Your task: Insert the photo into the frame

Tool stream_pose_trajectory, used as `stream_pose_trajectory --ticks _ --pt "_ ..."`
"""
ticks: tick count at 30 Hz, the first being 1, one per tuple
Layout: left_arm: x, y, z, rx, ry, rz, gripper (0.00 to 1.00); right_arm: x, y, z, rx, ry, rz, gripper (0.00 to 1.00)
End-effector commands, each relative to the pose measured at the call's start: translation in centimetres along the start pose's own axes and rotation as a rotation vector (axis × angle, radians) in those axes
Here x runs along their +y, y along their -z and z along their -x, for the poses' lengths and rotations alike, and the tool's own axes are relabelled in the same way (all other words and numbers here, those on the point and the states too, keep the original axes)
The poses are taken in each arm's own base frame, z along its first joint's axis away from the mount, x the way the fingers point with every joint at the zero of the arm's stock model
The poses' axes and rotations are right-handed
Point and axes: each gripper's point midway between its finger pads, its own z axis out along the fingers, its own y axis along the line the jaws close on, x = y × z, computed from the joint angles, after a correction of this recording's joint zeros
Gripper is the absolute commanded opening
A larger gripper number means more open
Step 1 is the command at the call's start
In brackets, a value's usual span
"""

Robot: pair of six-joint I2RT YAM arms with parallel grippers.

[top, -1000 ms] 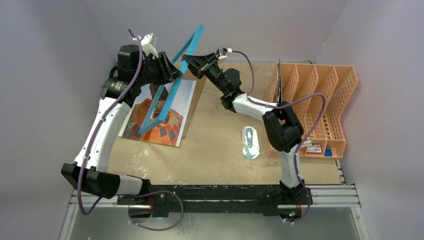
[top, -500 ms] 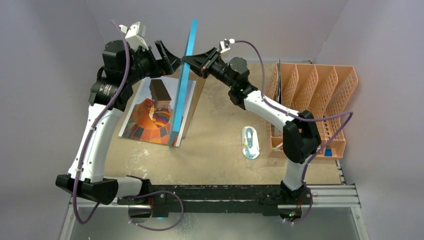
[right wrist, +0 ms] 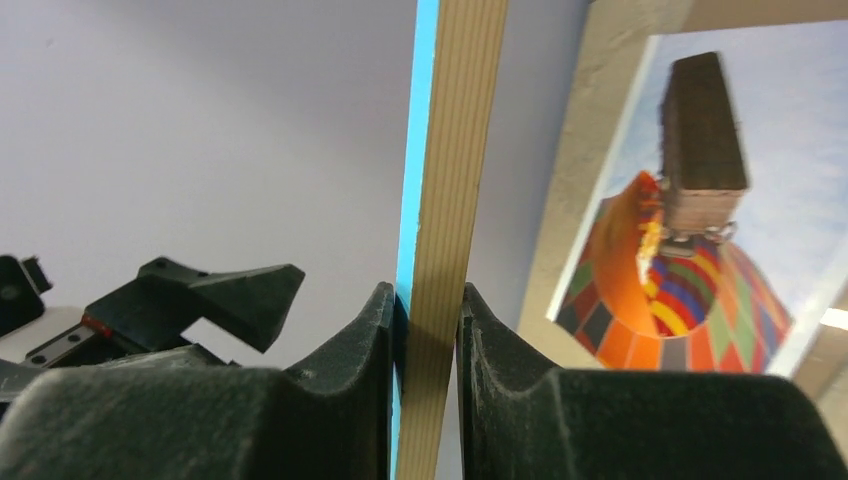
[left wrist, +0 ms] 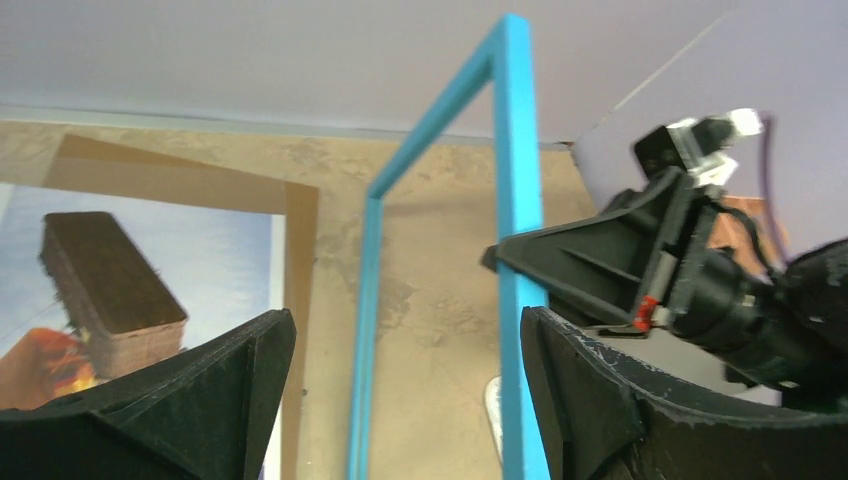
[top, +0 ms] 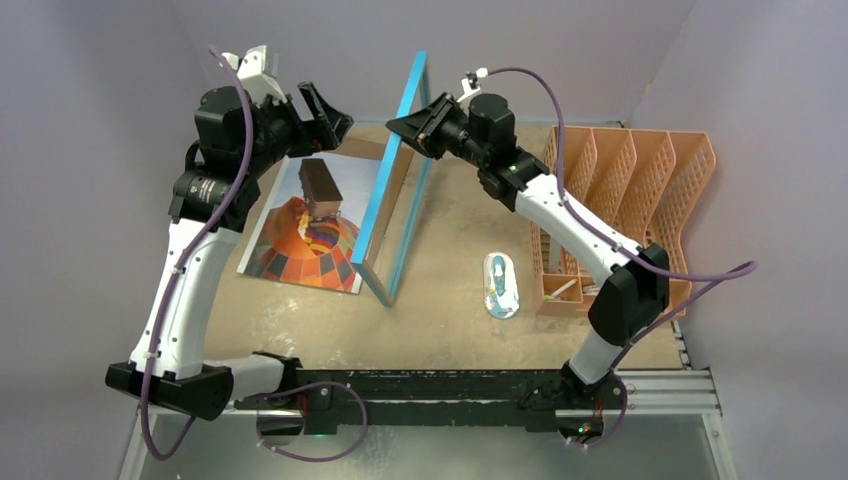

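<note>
We see the frame held up on edge above mid-table, with the right gripper pinching its rim. The left gripper is spread wide, holding nothing. The photo lies face-up on a brown board at left. An orange rack and a small oval thing sit to the right.

Frame is bright blue up front, with pale, finely striped wood on the back. The photo has an orange-red balloon with rainbow checks, a dark brown basket and pale blue sky. Backing board is plain brown, and the file rack is peachy-orange lattice.
</note>
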Motion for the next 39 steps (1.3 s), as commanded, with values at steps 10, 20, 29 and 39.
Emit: stream_pose_trajectory --ticks 10,20,29,39 --pt "8.8 -2.1 -6.0 0.079 -0.015 0.329 0.86 -6.7 -2.4 1.3 0.012 0.216 -0.273 0.02" --pt "12.1 -1.3 -7.9 0.106 -0.044 0.465 0.85 -12.7 -5.3 1.1 -0.011 0.224 -0.372 0.03" --pt "13.2 -1.6 -9.6 0.147 -0.045 0.491 0.85 -19.5 -6.2 0.1 -0.024 0.227 -0.537 0.02" --pt "14.5 -2.1 -10.9 0.186 -0.051 0.524 0.85 -22.3 -7.2 -0.5 0.005 0.256 -0.580 0.02"
